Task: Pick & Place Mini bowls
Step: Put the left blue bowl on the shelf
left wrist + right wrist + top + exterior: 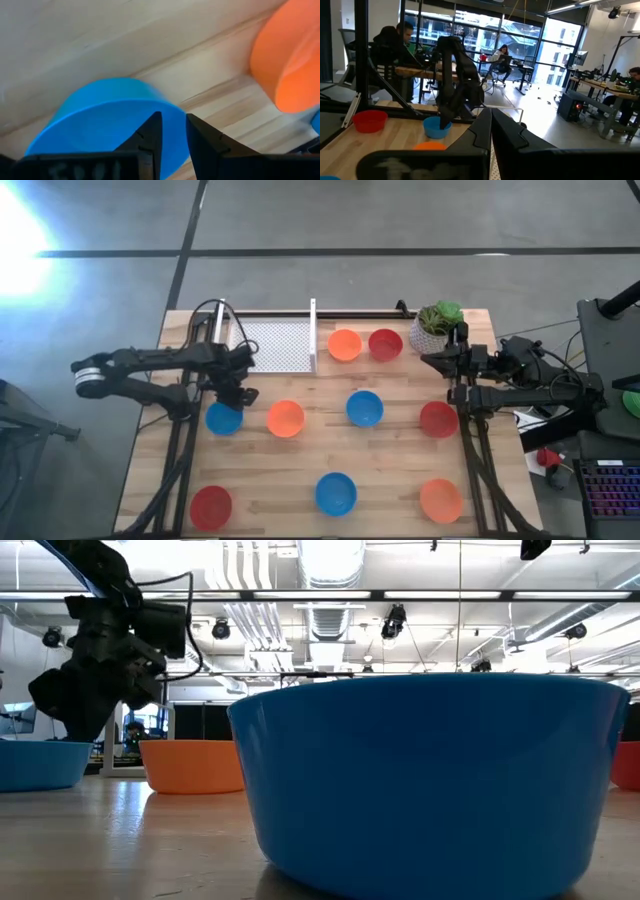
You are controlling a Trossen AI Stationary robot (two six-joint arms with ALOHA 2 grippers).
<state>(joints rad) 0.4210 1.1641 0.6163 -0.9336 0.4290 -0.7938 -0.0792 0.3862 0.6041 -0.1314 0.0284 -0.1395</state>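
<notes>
Nine mini bowls sit upright on the wooden table (300, 460): three blue (223, 419) (364, 408) (336, 493), three orange (285, 418) (344, 345) (440, 500) and three red (385, 344) (437, 419) (211, 506). My left gripper (232, 395) (174, 135) reaches down onto the left blue bowl (100, 120) (40, 765) and is part open. My right gripper (428, 361) (492, 127) waits shut near the table's right far corner, beside the plant pot. My left gripper is over the left blue bowl's rim (173, 114), on the side facing the orange bowl (285, 60). The wall is not pinched between the two fingers (150, 137), which come from above, pointing down. In the low view the bowl's base looks level with the table.
A white plant pot with a green plant (435, 328) stands at the far right corner. A white mesh rack (270, 345) with an upright wall lies at the far edge, left of the orange and red bowls. People sit at desks beyond the table (502, 57).
</notes>
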